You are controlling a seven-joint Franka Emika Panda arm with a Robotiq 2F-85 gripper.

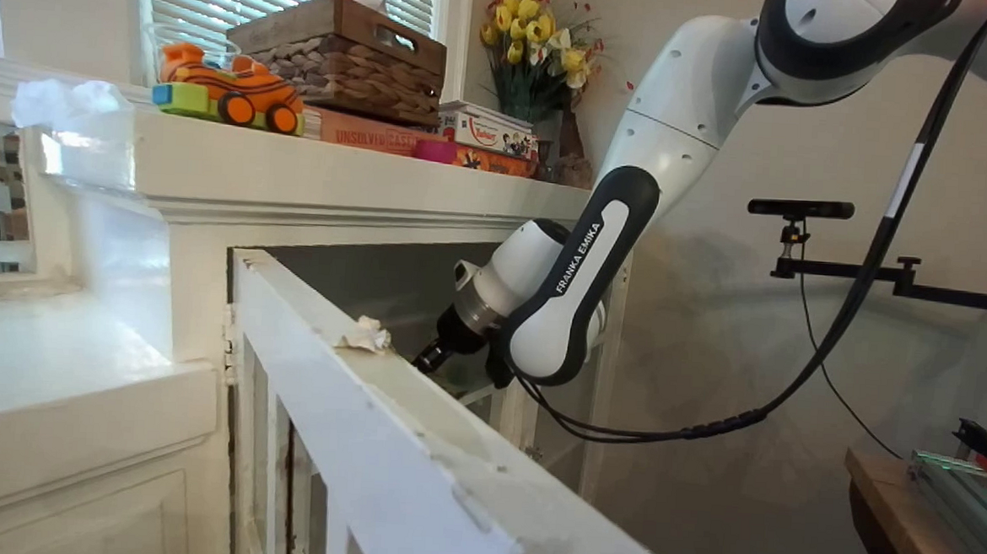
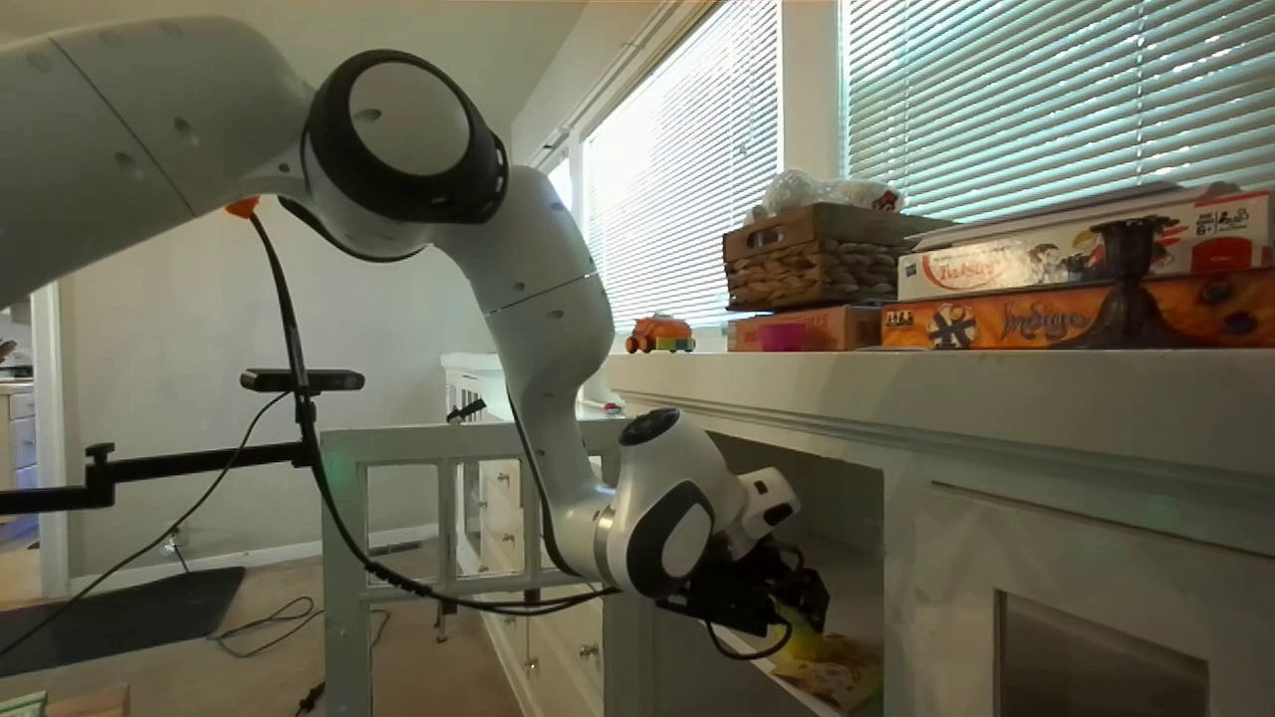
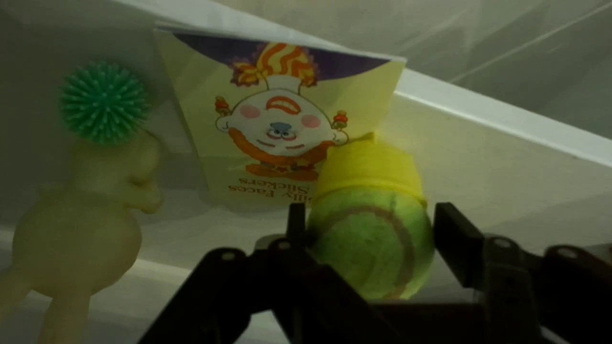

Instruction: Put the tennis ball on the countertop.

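The tennis ball (image 3: pixel 370 248) is green with a dark seam in the wrist view. It sits at the mouth of a yellow cup (image 3: pixel 368 165), against its rim. My gripper (image 3: pixel 369 215) has one finger against each side of the ball, with no clear gap, and appears shut on it. In an exterior view the gripper (image 2: pixel 797 597) is inside the cabinet opening, just above the yellow cup (image 2: pixel 807 645). In another exterior view the gripper (image 1: pixel 430 360) is partly hidden behind the door. The white countertop (image 1: pixel 346 181) is above the opening, higher than the gripper; it also shows here (image 2: pixel 996 383).
A sticker booklet (image 3: pixel 282 110), a green spiky ball (image 3: pixel 105 102) and a pale animal toy (image 3: pixel 79 239) lie inside the cabinet. The open white door (image 1: pixel 451 444) juts out beside the arm. An orange toy (image 1: pixel 229 90), basket (image 1: pixel 353 63), game boxes (image 2: pixel 1076 299) and flowers (image 1: pixel 535 38) stand on top.
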